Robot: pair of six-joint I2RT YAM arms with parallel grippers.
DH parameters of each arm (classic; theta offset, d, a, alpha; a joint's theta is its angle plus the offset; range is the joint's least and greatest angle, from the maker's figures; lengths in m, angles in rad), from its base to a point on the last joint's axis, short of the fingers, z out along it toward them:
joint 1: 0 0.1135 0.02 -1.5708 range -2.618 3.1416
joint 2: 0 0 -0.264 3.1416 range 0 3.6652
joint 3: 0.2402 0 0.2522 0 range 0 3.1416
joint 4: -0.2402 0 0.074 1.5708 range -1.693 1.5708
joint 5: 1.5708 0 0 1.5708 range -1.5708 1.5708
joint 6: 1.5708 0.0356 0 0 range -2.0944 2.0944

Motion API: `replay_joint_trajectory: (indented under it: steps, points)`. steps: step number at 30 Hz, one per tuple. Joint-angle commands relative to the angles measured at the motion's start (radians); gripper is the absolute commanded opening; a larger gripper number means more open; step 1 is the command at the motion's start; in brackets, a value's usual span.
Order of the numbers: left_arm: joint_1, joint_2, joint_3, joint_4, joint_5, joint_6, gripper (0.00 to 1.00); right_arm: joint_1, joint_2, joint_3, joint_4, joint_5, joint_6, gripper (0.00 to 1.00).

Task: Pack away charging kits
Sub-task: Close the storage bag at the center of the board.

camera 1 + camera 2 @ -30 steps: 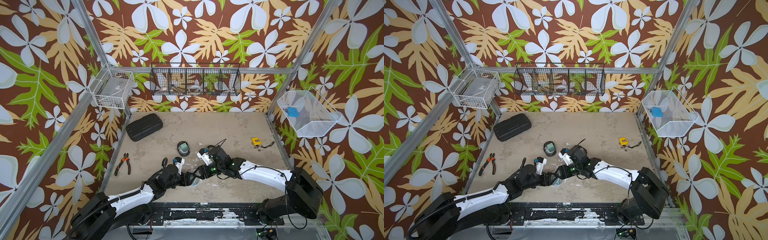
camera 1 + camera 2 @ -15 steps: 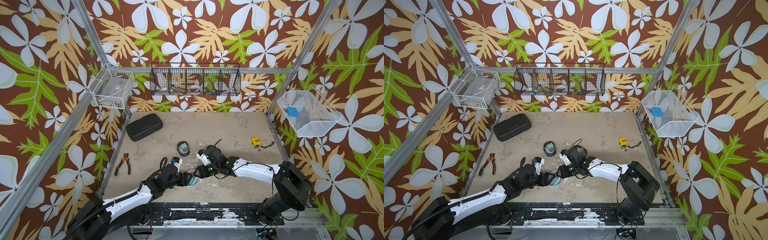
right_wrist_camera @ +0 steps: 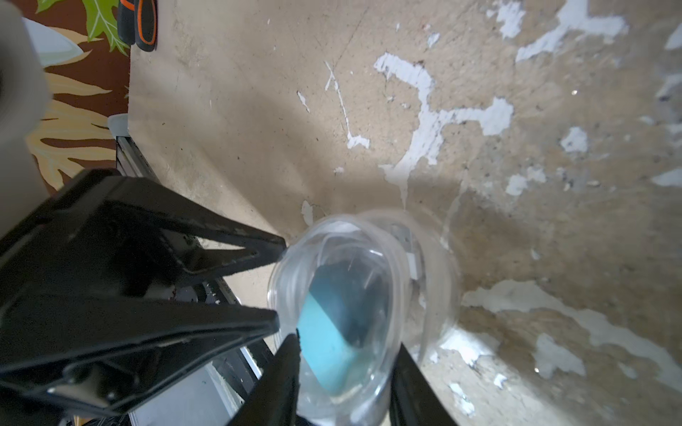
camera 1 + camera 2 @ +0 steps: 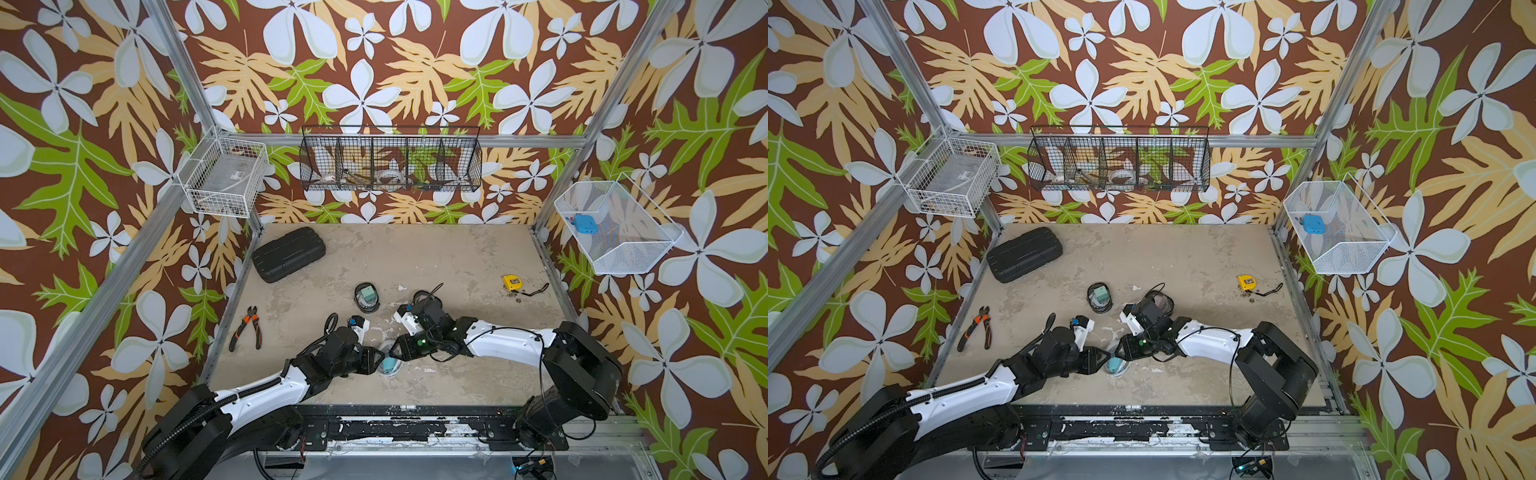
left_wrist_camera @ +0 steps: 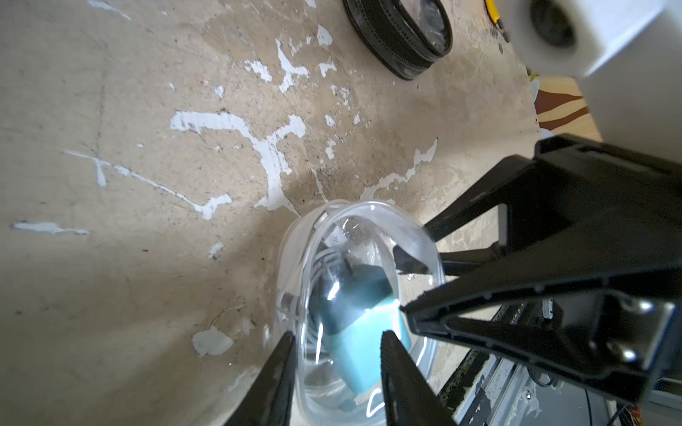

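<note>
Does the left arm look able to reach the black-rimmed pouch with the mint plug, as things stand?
Probably yes: the black-rimmed pouch lies close beyond the left gripper with nothing between, though its fingers straddle the clear pouch.

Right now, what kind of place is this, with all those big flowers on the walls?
Probably a robot practice booth, not a home: two robot arms sit at a scuffed table inside a metal frame, with wire baskets hung around.

A clear-rimmed oval pouch [image 4: 390, 364] lies front and centre, with a teal plug block [image 5: 363, 332] and a coiled white cable [image 5: 317, 273] inside. Further back, a black-rimmed pouch [image 4: 366, 297] holds a mint green plug block [image 4: 368, 294]. Beside it, a second black-rimmed pouch [image 4: 1162, 299] lies partly hidden.
</note>
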Motion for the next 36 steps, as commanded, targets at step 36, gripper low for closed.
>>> replay_joint_trajectory:
  steps: [36]
  points:
    - [0.053,0.031,-0.038,0.089,0.139,-0.097,0.68,0.0,0.025,-0.027,-0.108,0.035,-0.127,0.2]
